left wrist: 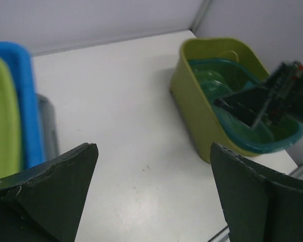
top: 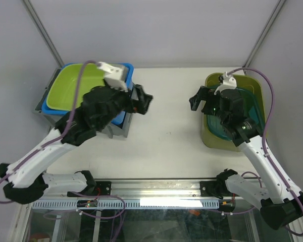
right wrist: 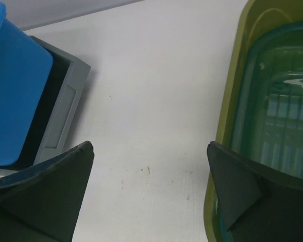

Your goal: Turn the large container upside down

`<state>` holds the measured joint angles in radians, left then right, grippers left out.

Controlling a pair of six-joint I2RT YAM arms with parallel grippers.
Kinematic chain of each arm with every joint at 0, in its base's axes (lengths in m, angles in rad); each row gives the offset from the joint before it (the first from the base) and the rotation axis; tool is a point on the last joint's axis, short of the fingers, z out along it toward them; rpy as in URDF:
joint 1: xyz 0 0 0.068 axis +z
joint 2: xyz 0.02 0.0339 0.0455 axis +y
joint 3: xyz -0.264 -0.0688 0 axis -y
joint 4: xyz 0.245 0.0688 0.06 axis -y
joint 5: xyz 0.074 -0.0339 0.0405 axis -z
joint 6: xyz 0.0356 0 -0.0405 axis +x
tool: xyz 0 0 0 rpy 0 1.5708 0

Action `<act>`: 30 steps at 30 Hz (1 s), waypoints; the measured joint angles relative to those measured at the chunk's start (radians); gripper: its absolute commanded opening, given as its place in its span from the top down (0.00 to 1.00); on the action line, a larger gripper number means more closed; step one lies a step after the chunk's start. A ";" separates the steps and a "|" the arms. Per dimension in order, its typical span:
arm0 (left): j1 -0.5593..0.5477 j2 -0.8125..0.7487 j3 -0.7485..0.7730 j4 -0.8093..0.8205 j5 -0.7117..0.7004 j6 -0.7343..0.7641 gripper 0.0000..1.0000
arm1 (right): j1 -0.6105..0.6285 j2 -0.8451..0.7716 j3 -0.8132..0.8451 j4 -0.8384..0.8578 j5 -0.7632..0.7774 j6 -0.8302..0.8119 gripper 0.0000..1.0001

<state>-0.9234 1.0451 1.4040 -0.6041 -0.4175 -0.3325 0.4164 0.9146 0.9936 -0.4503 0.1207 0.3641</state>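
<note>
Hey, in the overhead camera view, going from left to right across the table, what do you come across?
Grey bin → left tool → bare stretch of table → right tool → olive-green container

Two candidates; could not tell which counted as the large one.

Olive-green tub: rounded rectangle with smooth walls, stood upright with its mouth up at the right edge of the desk, long side running along that edge. A teal tub sat nested inside it, also mouth up.

Grey box: squarer, with a flat rim and a dark inside, stood upright at the back left corner of the desk. It held a blue tub resting tilted in it, with a lime tub nested in the blue one. Neither candidate was inverted.
</note>
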 measured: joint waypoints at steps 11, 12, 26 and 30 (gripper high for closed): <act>-0.222 0.333 0.124 0.023 0.064 0.076 0.01 | 0.000 -0.089 0.141 -0.226 0.211 -0.010 0.08; -0.222 0.319 0.098 0.034 0.076 0.069 0.01 | 0.000 -0.098 0.141 -0.243 0.225 -0.012 0.08; -0.336 0.237 -0.294 0.143 0.186 -0.130 0.01 | -0.043 0.153 0.156 -0.429 0.234 -0.052 0.36; -0.360 0.268 -0.302 0.192 0.201 -0.156 0.01 | -0.053 0.153 0.168 -0.477 0.190 -0.076 0.40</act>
<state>-1.2839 1.3128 1.1023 -0.4118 -0.2169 -0.4881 0.3634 1.0672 1.1618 -0.9272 0.3103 0.2886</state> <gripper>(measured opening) 0.990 0.630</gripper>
